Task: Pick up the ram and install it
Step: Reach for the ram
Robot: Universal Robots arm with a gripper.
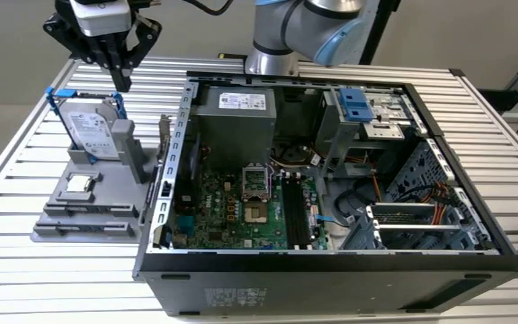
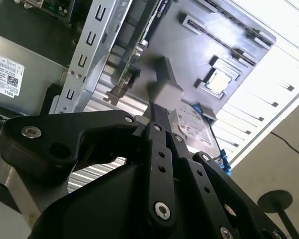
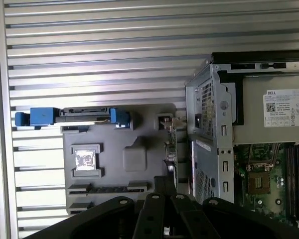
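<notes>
1. The black two-finger gripper (image 1: 121,79) hung empty, fingers pinched together, above the silver, blue-railed hard drive (image 1: 92,131) on the grey plastic parts holder (image 1: 79,219).
2. An expansion card with a metal bracket stood on edge, untouched, at that holder's side nearest the open black computer case (image 1: 331,273).
3. My read: a clean pick wanted fingers spread, centred across the ram's flat faces, and a straight descent clear of the case wall.

A white label (image 1: 242,101) lies on top of the power supply (image 1: 232,131), printed with barcodes and rows of type too fine to read. Outside the case, well apart from the power supply, the hard drive (image 1: 92,128) bears a white sticker (image 1: 86,125), also unreadable.
</notes>
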